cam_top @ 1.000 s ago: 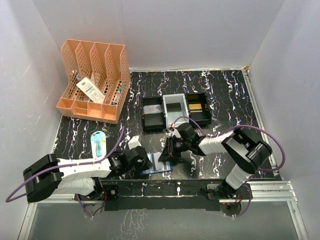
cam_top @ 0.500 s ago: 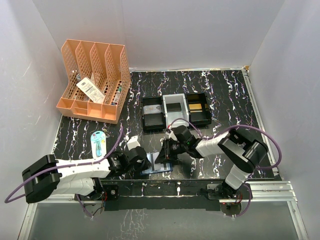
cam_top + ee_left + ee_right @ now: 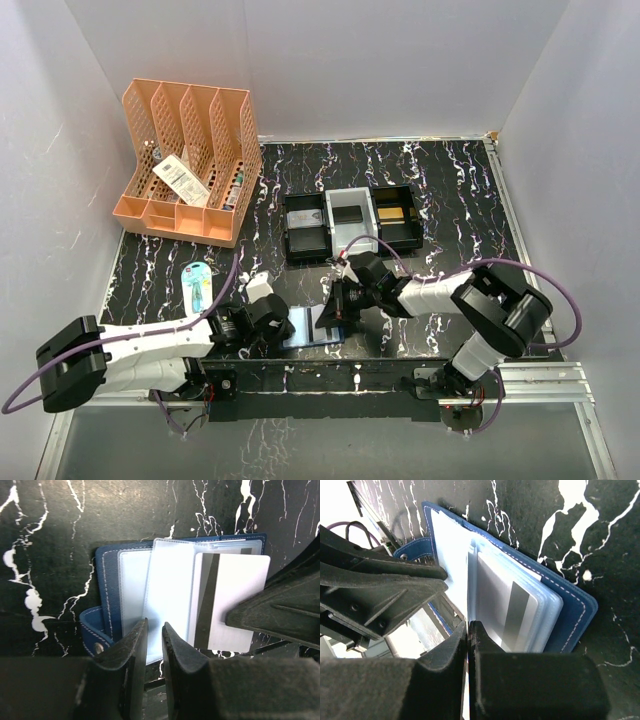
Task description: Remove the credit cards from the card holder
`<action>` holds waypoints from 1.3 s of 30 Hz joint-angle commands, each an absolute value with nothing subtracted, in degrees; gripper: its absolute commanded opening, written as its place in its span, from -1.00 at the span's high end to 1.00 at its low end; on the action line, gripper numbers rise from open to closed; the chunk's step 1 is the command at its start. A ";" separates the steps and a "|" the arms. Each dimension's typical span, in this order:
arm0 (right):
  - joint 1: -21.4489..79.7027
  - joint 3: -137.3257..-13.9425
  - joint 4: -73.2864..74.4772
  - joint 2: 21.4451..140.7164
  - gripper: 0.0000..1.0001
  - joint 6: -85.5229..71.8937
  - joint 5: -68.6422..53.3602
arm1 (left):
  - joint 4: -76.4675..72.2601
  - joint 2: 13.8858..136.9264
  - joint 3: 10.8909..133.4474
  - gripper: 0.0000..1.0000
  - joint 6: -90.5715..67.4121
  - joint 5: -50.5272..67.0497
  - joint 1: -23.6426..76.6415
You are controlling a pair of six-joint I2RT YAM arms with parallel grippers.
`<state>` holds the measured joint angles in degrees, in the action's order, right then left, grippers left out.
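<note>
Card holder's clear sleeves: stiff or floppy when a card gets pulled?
Probably floppy: the clear sleeves fan unevenly off the card holder, so they may lift with the pull. The striped card looks flat and rigid, likely slick in plastic. Thin holder seems light; it may slide on the table.

White-shelled arms [image 3: 150,345] with bulky black joints (purple cables [image 3: 500,262] in loose loops)

Black marbled table [image 3: 450,190], white walls [image 3: 350,60]
</note>
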<state>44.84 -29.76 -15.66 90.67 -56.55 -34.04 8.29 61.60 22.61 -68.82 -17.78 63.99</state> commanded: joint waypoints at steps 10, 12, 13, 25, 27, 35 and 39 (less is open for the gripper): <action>44.12 -31.83 -10.02 84.47 0.98 -53.79 -32.38 | 11.97 55.39 25.66 0.60 -65.70 -19.51 64.25; 44.17 -32.36 -9.93 84.62 0.99 -53.81 -32.91 | 11.59 55.46 26.60 0.58 -64.80 -19.00 64.25; 44.17 -32.50 -9.91 84.57 0.99 -53.92 -33.03 | 11.37 55.55 27.18 0.55 -64.35 -18.69 64.25; 44.18 -34.91 -11.37 88.60 0.98 -53.56 -35.55 | 5.70 58.69 28.91 0.40 -61.45 -16.29 64.22; 44.18 -35.13 -11.17 88.94 0.98 -53.52 -35.02 | 6.17 59.39 28.64 0.41 -62.75 -16.56 64.25; 44.12 -35.47 -5.87 84.24 0.99 -51.47 -29.37 | 4.98 61.75 27.99 0.44 -63.92 -16.53 64.25; 44.16 -35.36 -4.41 83.22 0.99 -50.98 -29.18 | 4.71 62.59 28.38 0.45 -63.63 -16.42 64.25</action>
<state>44.45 -33.23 -5.23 85.62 -52.47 -30.79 5.63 62.02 26.81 -63.68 -16.01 63.99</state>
